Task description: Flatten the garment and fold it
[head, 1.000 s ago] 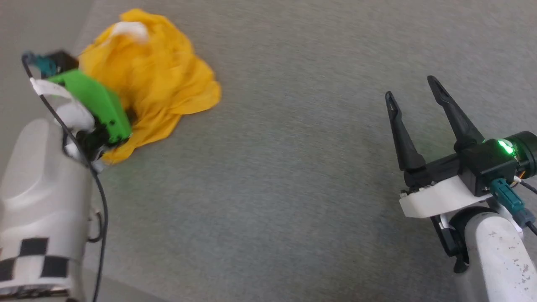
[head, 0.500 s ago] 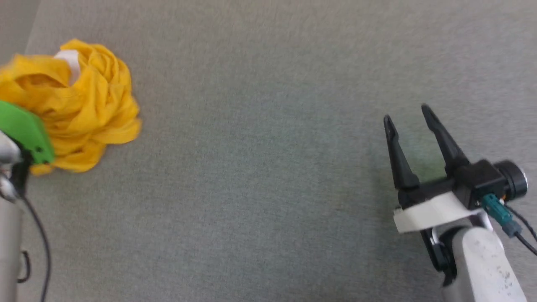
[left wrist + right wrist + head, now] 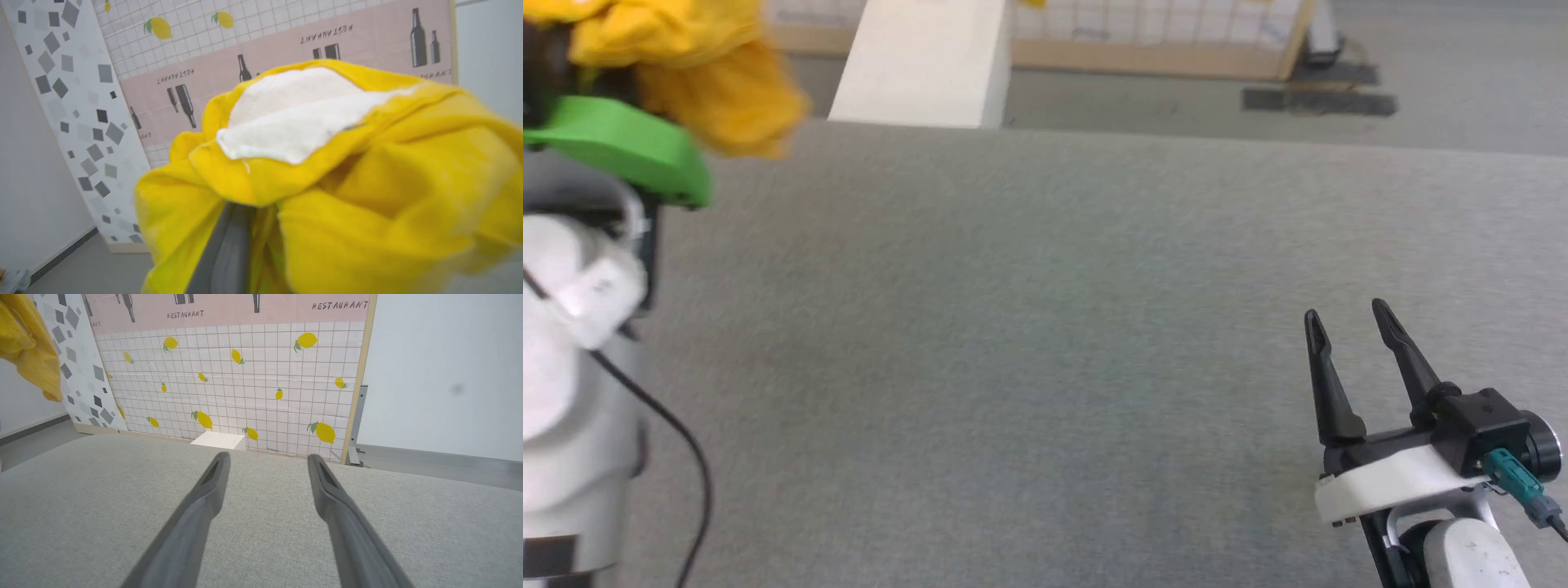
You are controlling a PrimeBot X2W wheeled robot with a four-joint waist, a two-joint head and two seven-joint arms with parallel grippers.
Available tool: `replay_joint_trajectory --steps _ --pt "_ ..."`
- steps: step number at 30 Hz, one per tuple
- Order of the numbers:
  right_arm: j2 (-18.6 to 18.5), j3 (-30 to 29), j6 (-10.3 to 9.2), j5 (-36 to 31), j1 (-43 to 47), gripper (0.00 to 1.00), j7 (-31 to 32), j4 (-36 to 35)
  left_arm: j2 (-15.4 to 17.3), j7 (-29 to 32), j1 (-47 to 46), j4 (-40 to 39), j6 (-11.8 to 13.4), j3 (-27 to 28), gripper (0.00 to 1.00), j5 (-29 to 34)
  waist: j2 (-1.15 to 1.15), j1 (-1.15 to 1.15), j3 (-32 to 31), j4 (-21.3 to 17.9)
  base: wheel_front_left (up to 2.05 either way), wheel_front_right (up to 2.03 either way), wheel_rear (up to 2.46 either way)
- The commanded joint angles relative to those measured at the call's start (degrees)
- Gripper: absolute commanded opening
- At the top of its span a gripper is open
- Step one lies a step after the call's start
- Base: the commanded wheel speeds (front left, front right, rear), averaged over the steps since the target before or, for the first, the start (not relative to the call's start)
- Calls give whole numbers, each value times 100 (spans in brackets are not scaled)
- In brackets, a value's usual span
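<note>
Yellow garment (image 3: 367,196) bunches around the left jaws.

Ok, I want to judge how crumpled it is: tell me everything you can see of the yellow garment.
The garment is thin, soft mustard-yellow cloth, bunched into a crumpled wad with deep folds. A fuzzy white patch shows in the wrist view; any other print is hidden. It hangs in the air, clear of the grey surface, at the robot's left, held by the left gripper, whose dark finger runs into the folds.
</note>
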Motion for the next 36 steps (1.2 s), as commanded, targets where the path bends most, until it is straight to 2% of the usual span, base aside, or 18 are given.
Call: replay_joint_trajectory --steps 1,5,10,11,12,13,20,21,22,24,28,36 --pt "3 -8 -10 32 65 100 14 -46 -178 -66 -105 -161 -26 -102 0 30 0 1 -589 -674 0 0 0" --pt "3 21 -10 67 129 100 74 -111 -766 43 -91 -517 -110 -535 0 -163 0 1 -676 -986 0 0 0" --pt "3 61 -10 104 202 100 156 -168 -1397 390 259 -368 -264 -1196 0 -384 0 1 -709 -1320 0 0 0" --pt "3 76 -10 111 205 100 171 -182 -1484 514 380 -211 -304 -1349 0 -414 0 1 -694 -1409 0 0 0" --pt "3 87 -10 132 204 100 200 -218 -1718 889 713 317 -387 -1685 0 -558 0 1 -629 -1593 0 0 0" --pt "3 83 -10 136 206 100 206 -224 -1788 1085 830 566 -366 -1778 0 -601 0 1 -606 -1636 0 0 0" --pt "4 179 -10 140 205 100 245 -202 -2034 2834 1381 2063 -445 -2283 0 -1025 0 1 -508 -1803 0 0 0" --pt "4 202 -10 137 208 100 254 -192 -2054 3168 1456 2243 -439 -2337 74 -1101 0 1 -508 -1804 0 0 0" --pt "4 219 -10 135 211 100 259 -186 -2061 3373 1498 2339 -435 -2370 100 -1144 0 1 -512 -1800 0 0 0" --pt "4 230 -10 130 229 100 266 -189 -2086 3537 1557 2367 -428 -2363 100 -1248 0 1 -513 -1756 0 0 0" --pt "4 230 -10 114 287 100 287 -199 -2151 3018 1643 1923 -368 -2129 100 -1442 0 1 -531 -1593 0 0 0" --pt "4 224 -10 120 315 100 294 -272 -1878 1052 2035 337 -208 -1496 100 -1337 0 1 -577 -1213 0 0 0"
